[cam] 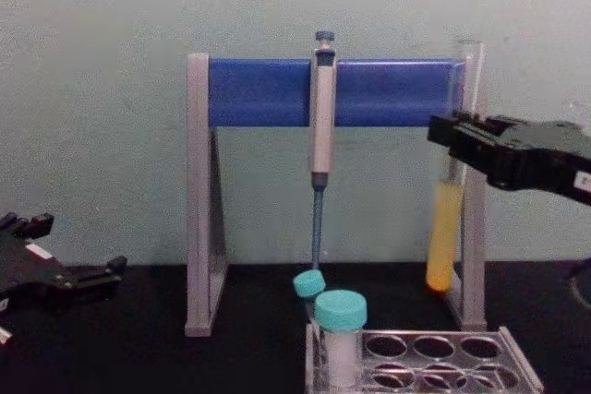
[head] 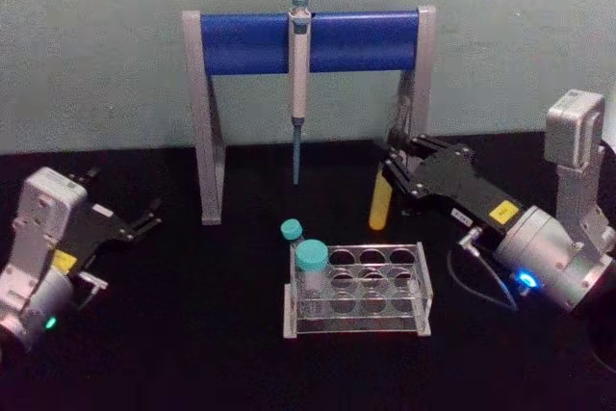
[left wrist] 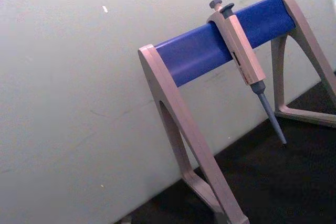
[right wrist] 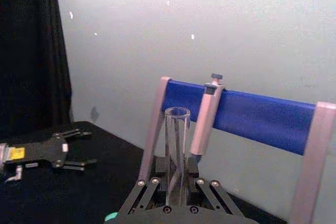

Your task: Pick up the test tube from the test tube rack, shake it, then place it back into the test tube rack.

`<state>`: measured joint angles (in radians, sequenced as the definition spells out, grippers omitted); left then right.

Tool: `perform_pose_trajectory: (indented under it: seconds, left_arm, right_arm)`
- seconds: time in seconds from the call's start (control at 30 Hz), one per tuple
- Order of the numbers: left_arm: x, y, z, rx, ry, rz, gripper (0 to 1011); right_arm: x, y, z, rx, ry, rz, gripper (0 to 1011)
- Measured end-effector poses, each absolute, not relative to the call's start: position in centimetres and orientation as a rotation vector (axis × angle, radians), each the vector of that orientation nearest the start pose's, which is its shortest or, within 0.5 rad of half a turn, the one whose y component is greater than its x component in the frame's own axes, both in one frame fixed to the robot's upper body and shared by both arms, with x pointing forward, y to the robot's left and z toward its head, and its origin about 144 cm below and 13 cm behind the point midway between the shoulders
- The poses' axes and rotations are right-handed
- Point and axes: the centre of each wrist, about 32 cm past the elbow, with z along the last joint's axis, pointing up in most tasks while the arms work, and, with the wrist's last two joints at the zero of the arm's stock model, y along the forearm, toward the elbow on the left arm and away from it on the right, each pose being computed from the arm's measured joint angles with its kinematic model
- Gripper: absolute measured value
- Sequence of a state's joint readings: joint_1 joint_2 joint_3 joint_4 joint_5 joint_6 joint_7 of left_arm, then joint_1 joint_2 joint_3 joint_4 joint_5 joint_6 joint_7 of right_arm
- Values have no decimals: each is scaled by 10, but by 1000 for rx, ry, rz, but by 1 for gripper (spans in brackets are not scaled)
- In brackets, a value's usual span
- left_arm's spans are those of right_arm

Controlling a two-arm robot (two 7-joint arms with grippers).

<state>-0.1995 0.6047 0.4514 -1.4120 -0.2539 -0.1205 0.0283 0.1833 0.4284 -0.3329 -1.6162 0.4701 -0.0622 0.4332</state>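
Clear glass, round-bottomed, with yellow liquid low inside: I see the test tube (head: pixel 381 201) upright, clamped in my right gripper (head: pixel 392 178) behind the holed clear-plastic test tube rack (head: pixel 358 321). My left gripper (head: pixel 144 220) rests, fingers spread, near the black counter's (head: pixel 192 344) left edge.

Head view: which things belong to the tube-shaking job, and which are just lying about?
In the job:
test tube, held aloft by the right tool
test tube rack, with free holes

Lying about:
pipette, hanging on the pipette stand
two teal-capped vials at the rack's left end
left tool, parked on the left, open
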Motion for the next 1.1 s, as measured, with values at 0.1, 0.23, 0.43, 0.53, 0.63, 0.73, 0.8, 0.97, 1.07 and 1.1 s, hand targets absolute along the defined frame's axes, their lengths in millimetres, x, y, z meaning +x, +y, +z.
perform_pose_trajectory:
  seconds: [0.1, 0.23, 0.43, 0.53, 0.63, 0.73, 0.8, 0.97, 1.07, 1.1]
  left_arm:
    - [489, 310, 1140, 304, -285, 1248, 1009]
    - [489, 310, 1140, 304, -285, 1248, 1010]
    - [489, 310, 1140, 304, -285, 1248, 1010]
    - [489, 310, 1140, 304, -285, 1248, 1010]
    - [489, 310, 1140, 305, -285, 1248, 1010]
    - [489, 310, 1140, 304, -285, 1248, 1010]
    - [489, 310, 1140, 304, -285, 1248, 1010]
    - [489, 310, 1140, 304, -285, 1248, 1010]
    - [489, 310, 1140, 304, -285, 1248, 1010]
    - [489, 310, 1140, 304, -285, 1248, 1010]
  right_arm:
    - [491, -252, 1200, 97, -109, -828, 222]
    - [488, -258, 1201, 87, -116, -838, 222]
    - [475, -269, 1201, 62, -120, -846, 222]
    - [468, -273, 1202, 50, -111, -840, 222]
    - [461, -276, 1202, 39, -98, -824, 222]
    - [456, -277, 1203, 35, -82, -798, 222]
    - [455, -277, 1203, 33, -76, -783, 222]
    - [452, -270, 1203, 39, -53, -721, 222]
    - [455, -264, 1204, 50, -45, -688, 222]
    - [455, -263, 1204, 52, -43, -681, 222]
